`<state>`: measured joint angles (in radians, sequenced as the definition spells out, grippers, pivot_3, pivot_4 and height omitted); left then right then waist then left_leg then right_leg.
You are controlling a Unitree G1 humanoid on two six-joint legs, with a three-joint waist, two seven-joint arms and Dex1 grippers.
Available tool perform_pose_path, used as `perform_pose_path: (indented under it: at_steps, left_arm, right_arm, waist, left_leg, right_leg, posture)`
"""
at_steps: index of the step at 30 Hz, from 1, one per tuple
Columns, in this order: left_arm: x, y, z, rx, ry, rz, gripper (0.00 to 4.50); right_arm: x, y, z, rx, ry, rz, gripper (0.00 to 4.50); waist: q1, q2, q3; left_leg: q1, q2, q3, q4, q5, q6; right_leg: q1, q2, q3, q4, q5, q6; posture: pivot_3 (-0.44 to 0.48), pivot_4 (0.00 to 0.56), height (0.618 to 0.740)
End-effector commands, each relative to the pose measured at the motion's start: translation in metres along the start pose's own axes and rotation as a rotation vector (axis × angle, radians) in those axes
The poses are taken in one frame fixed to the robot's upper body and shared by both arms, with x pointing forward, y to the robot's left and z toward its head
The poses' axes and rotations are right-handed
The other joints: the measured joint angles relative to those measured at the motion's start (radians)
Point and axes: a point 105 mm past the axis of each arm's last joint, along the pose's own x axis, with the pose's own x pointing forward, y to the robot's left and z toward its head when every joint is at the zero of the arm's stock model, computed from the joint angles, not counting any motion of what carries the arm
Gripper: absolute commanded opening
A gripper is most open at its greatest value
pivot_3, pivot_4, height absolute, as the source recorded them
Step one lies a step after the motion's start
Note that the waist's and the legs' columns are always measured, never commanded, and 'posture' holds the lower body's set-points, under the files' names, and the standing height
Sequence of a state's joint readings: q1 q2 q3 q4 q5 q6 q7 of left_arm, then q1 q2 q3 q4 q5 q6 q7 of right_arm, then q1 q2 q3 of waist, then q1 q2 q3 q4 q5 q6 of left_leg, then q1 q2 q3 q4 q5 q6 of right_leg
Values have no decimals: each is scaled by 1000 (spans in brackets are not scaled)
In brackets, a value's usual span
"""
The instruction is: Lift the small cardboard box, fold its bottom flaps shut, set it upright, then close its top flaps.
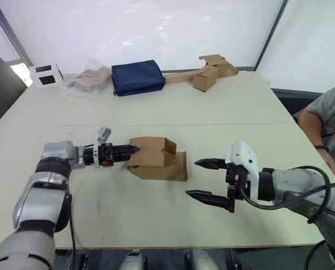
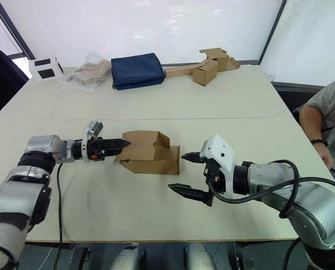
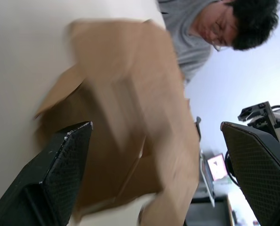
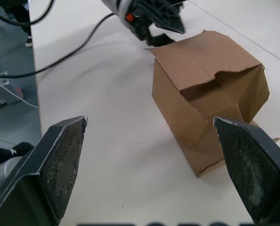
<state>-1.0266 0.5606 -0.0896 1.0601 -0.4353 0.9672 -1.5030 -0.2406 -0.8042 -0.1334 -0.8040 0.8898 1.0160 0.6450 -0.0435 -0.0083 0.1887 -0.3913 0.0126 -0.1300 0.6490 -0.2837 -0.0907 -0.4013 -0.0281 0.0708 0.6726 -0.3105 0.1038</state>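
Small cardboard box (image 1: 156, 158) on table (image 1: 156, 112), left gripper (image 1: 132, 150) fingertips touching its near side, spread wide. Right gripper (image 1: 205, 180) gaping open, just beside box, apart.

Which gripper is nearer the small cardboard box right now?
Left. The left gripper is at the small cardboard box, at its left wall. The right gripper hangs open, apart from it, off its right side.

Small cardboard box (image 2: 147, 152) sits mid-table (image 2: 156, 112), one flap flat toward the right gripper (image 2: 190, 174). Left gripper (image 2: 122, 144) tips touch the box's left side. Right gripper fingers spread wide, just beside the box. Along far edge: white box (image 2: 45, 68), navy pouch (image 2: 137, 71), cardboard pieces (image 2: 204, 68).
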Motion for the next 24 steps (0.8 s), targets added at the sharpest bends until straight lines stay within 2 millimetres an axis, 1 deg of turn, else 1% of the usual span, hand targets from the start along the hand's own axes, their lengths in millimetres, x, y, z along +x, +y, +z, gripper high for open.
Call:
perform_pose_path:
  at_steps: [1, 6, 9, 11, 13, 17, 18, 19, 20, 23, 24]
  left_arm:
    - [5, -6, 9, 45, -1, -22, 4500]
    - [13, -7, 11, 56, 0, -36, 4500]
    - [18, -8, 10, 59, 11, -54, 3864]
    - [20, -8, 10, 61, 7, -62, 3083]
    - [22, -9, 12, 61, -9, -72, 2395]
    - [23, -11, 12, 54, -28, -96, 922]
    - [24, -12, 13, 54, -30, -103, 437]
    - [24, -13, 14, 56, -37, -111, 200]
    - [23, -15, 15, 63, -37, -122, 82]
    - [20, -24, 21, 106, -38, -153, 82]
    - [18, -30, 26, 133, -45, -164, 82]
  right_arm:
    - [-5, 4, 5, -29, -15, -21, 4451]
    - [-5, 3, 4, -23, -16, -45, 4451]
    - [-8, 1, 4, -12, -14, -59, 4500]
    - [-13, 0, 2, 8, -16, -79, 4500]
    - [-17, -2, -1, 25, -8, -97, 4500]
    - [-19, -2, -8, 44, 14, -109, 4500]
    - [-19, -3, -8, 47, 16, -109, 4500]
    - [-18, -3, -9, 48, 17, -109, 4500]
    - [-18, -4, -9, 49, 17, -109, 4500]
    - [-18, -8, -6, 48, -4, -123, 4500]
    - [-18, -12, -2, 42, -28, -145, 4500]
  waist:
    - [-2, 0, 0]
    - [-5, 0, 0]
    - [-3, 0, 0]
    - [-1, 0, 0]
    - [2, 0, 0]
    - [-1, 0, 0]
    - [-1, 0, 0]
    - [-3, 0, 0]
    - [-4, 0, 0]
    - [-2, 0, 0]
    - [-2, 0, 0]
  left_leg:
    - [0, 0, 0, 0, 0, 0]
    - [0, 0, 0, 0, 0, 0]
    - [0, 0, 0, 0, 0, 0]
    - [0, 0, 0, 0, 0, 0]
    - [0, 0, 0, 0, 0, 0]
    - [0, 0, 0, 0, 0, 0]
    - [0, 0, 0, 0, 0, 0]
    - [0, 0, 0, 0, 0, 0]
    - [0, 0, 0, 0, 0, 0]
    - [0, 0, 0, 0, 0, 0]
    - [0, 0, 0, 0, 0, 0]
  right_leg:
    - [0, 0, 0, 0, 0, 0]
    - [0, 1, 0, 0, 0, 0]
    - [0, 1, 0, 0, 0, 0]
    - [0, 0, 0, 0, 0, 0]
    - [0, 0, 0, 0, 0, 0]
    - [0, 0, 0, 1, 0, 0]
    - [0, 0, 0, 1, 0, 0]
    - [0, 0, 0, 1, 0, 0]
    - [0, 1, 0, 1, 0, 0]
    - [0, 1, 0, 1, 0, 0]
    - [0, 1, 0, 1, 0, 0]
  posture:
    - [0, 150, 740]
    - [0, 150, 740]
    - [0, 150, 740]
    - [0, 150, 740]
    - [0, 150, 740]
    - [0, 150, 740]
    - [0, 150, 740]
    - [0, 150, 740]
    - [0, 150, 740]
    - [0, 150, 740]
    - [0, 150, 740]
